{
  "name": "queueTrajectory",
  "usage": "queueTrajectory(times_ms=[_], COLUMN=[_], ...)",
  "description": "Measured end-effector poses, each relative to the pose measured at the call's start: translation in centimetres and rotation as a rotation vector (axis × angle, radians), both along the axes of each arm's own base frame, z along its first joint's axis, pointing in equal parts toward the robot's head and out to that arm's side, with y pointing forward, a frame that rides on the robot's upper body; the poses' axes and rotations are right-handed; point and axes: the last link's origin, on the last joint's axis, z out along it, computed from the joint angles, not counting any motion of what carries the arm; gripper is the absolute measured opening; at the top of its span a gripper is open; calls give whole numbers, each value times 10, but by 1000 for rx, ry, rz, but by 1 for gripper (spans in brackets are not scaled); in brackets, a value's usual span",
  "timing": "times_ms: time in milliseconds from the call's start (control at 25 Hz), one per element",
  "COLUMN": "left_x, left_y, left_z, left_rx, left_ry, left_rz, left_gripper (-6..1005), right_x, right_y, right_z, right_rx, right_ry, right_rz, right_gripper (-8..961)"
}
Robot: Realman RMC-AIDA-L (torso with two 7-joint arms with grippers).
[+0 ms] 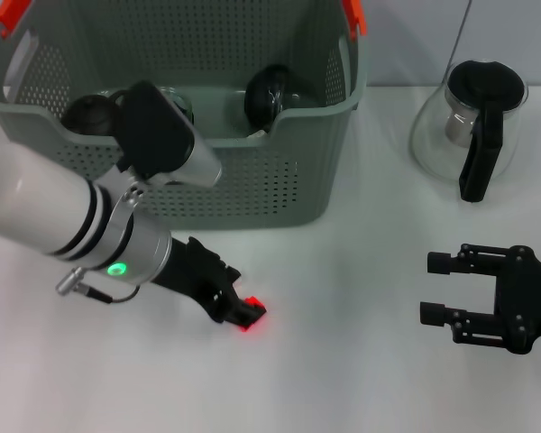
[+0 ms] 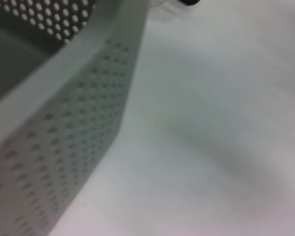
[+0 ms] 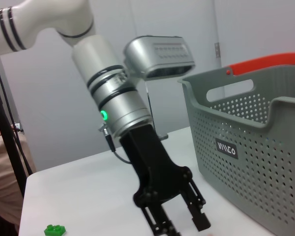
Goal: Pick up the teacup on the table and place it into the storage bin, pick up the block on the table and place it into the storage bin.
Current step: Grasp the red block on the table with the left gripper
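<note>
The grey perforated storage bin [image 1: 252,189] stands at the back of the table. It also shows in the left wrist view [image 2: 64,128] and the right wrist view [image 3: 255,147]. A dark glossy teacup [image 1: 275,95] lies inside it, with another dark round thing [image 1: 90,113] at the bin's left. My left gripper [image 1: 242,314] reaches down to the table in front of the bin. Its fingers [image 3: 160,223] stand apart, and a small red block [image 1: 252,323] sits at their tips. My right gripper [image 1: 437,289] is open and empty at the right.
A glass teapot [image 1: 473,117] with a black handle stands at the back right. A small green block [image 3: 54,229] lies on the table beyond the left arm, seen only in the right wrist view. The white table [image 1: 343,361] lies between the two grippers.
</note>
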Motion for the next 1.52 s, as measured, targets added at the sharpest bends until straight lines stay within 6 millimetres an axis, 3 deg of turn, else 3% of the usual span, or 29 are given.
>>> queueTrajectory(times_ms=[200,440,960,1280,1520], left_x=[0,3,10,21,26], left_y=[-17,-11,-10,-16,-23], left_z=[-12,-32,-23,-27,-41], left_rx=[-43,-57,-15,-56,-116], left_ry=[5,68,90,56,54], left_rz=[-79,-84,-77,-136,-247], left_gripper=[625,623,621,620,619], right_x=[0,-1,0,1,1], right_y=[0,0,-1,-3,-3], right_z=[1,1,2,2,3], right_rx=[3,-1,-3,-7,-7], right_ry=[3,6,8,10,9], right_rz=[-2,3,4,3,5], right_gripper=[700,699,699,701,700])
